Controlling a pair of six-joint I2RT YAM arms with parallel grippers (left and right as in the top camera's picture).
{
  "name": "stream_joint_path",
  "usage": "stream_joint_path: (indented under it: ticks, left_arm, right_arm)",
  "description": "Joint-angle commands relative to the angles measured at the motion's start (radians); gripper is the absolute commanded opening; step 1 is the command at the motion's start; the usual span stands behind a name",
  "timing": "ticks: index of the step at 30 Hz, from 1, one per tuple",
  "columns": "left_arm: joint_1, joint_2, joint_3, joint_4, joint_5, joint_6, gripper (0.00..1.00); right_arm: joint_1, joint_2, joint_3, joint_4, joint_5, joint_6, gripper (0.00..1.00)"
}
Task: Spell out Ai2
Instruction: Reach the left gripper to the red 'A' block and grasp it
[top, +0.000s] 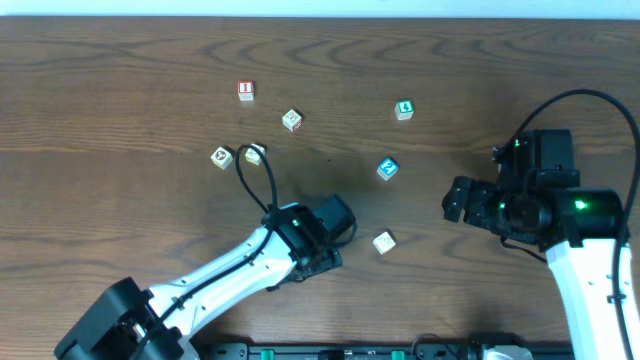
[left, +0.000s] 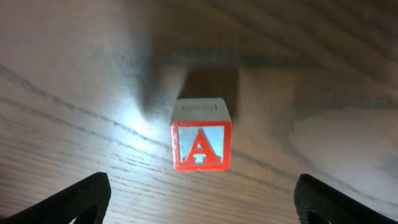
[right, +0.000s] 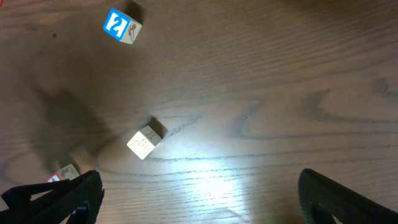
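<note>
The left claw (left: 202, 200) is spread wide, the A block (left: 201, 144) sitting on the bench (left: 323, 74) dead ahead at twelve o'clock, squarely between the fingers (left: 81, 199), and this arm looks the nearer one.

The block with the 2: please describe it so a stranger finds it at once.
On the wooden table, look just left of the right gripper. The block with the 2 lies between a green block and a pale block; only its top is blue.
</note>
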Motion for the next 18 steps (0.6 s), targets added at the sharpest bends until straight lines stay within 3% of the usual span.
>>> stream_joint_path:
  ticks: [1,9,15,16,17,18]
  left_arm:
    - [0.004,0.011,-0.011,-0.006,0.036,-0.014,0.96]
    - [0.005,0.13,-0.011,0.044,0.054,0.002,0.96]
    - [0.005,0.119,-0.011,0.049,0.016,0.004,0.99]
    - [0.005,0.121,-0.011,0.049,0.016,0.004,0.89]
    - [0.005,0.121,-0.011,0.049,0.014,0.004,0.71]
    - [0.005,0.121,-0.011,0.05,0.008,0.004,0.63]
  right_arm:
    - [0.007,-0.005,-0.006,-0.003,0.01,0.014,0.99]
    - [0.007,-0.005,-0.006,-0.018,0.01,0.01,0.99]
    - [0.007,-0.005,-0.006,-0.029,0.023,0.01,0.99]
    - [0.007,-0.005,-0.006,-0.03,0.024,0.01,0.99]
    - [0.007,-0.005,-0.006,-0.03,0.024,0.01,0.99]
    - [0.007,-0.005,-0.006,-0.03,0.024,0.01,0.99]
